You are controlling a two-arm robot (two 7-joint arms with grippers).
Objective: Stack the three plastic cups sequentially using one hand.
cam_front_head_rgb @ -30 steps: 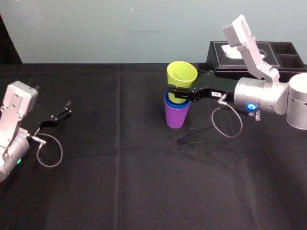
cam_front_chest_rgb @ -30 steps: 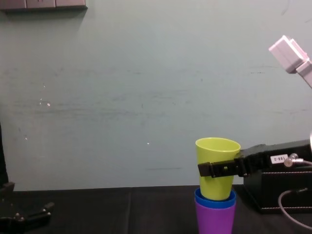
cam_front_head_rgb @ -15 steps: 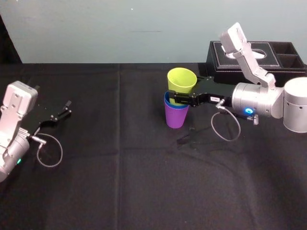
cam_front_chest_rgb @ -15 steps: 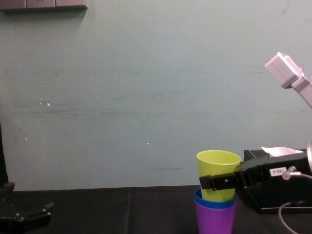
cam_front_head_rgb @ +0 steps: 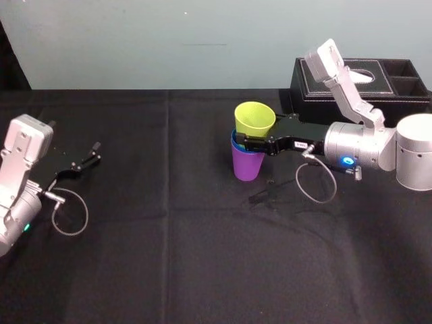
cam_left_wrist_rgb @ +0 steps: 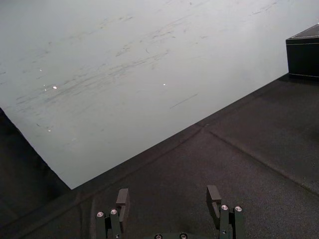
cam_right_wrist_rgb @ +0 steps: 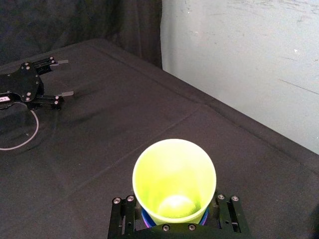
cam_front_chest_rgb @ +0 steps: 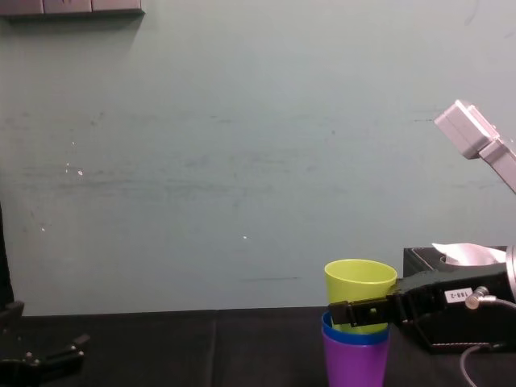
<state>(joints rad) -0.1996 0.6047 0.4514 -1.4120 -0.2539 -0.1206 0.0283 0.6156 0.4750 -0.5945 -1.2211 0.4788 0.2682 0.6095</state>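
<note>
Since the yellow-green cup [cam_front_head_rgb: 254,118] sits nested in the blue cup [cam_front_chest_rgb: 355,337], itself inside the purple cup [cam_front_head_rgb: 247,165], upright on the surface [cam_front_head_rgb: 169,256], the stack reads as all but complete; left to do, by judgement: release and withdrawal. Right gripper [cam_front_head_rgb: 251,143]: fingers [cam_right_wrist_rgb: 122,215] clamped on the yellow-green cup, one either side of its wall, below its rim and just above the blue rim; left gripper [cam_front_head_rgb: 84,162]: parked well apart at the surface's left, fingers spread, holding nothing.

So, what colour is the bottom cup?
The bottom cup is purple, clearest in the head view.
</note>
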